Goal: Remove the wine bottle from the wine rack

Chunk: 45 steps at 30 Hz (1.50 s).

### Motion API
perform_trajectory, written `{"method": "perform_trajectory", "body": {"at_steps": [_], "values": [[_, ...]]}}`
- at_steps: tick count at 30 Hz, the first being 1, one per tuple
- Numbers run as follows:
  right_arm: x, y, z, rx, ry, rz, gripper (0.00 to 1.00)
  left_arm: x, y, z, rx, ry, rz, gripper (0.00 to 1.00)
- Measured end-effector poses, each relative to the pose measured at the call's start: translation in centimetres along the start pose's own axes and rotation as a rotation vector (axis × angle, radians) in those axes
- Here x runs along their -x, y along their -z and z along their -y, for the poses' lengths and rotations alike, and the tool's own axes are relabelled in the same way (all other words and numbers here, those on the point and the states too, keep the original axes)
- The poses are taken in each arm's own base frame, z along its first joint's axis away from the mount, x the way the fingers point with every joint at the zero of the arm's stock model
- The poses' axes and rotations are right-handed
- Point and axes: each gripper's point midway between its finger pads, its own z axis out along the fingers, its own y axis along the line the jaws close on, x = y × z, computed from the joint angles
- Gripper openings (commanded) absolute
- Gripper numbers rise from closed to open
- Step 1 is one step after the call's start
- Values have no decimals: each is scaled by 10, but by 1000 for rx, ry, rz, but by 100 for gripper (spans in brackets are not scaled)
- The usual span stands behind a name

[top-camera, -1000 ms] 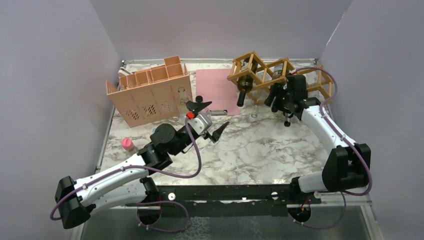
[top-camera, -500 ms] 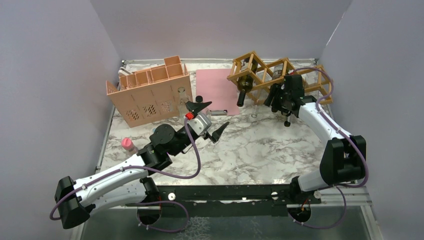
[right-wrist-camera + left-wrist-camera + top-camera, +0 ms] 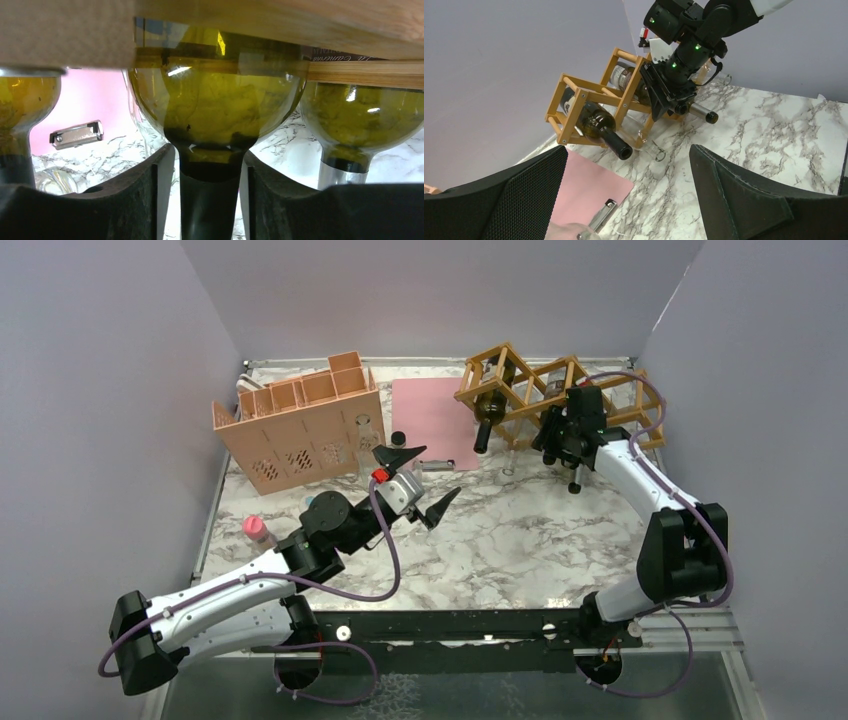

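Observation:
The golden-brown lattice wine rack [image 3: 520,380] stands at the back right and holds three green bottles, necks pointing toward me. It also shows in the left wrist view [image 3: 589,95]. My right gripper [image 3: 552,435] is at the middle cell. In the right wrist view its fingers [image 3: 150,200] straddle the dark neck of the middle wine bottle [image 3: 215,110], with a thin gap on each side, and it is closing. My left gripper [image 3: 420,480] hovers open and empty over the table's middle, facing the rack.
A salmon-pink perforated box [image 3: 300,430] stands at the back left. A pink clipboard [image 3: 432,420] lies beside the rack. A pink-capped small bottle [image 3: 256,530] stands at the left. The left bottle's neck [image 3: 614,142] and the right bottle's silver neck [image 3: 701,114] jut out.
My right gripper has moved a little closer to the rack, further up the middle bottle's neck. The left arm has shifted slightly right.

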Motion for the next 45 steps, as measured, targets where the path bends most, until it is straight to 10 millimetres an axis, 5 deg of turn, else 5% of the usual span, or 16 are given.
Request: {"method": "perform_trajectory", "body": {"at_steps": [20, 45], "values": [[-8, 11, -1, 36, -21, -7, 28, -5, 0, 1, 6, -7, -11, 99], [-68, 77, -1, 198, -20, -40, 23, -4, 0, 2, 3, -6, -10, 99]]}}
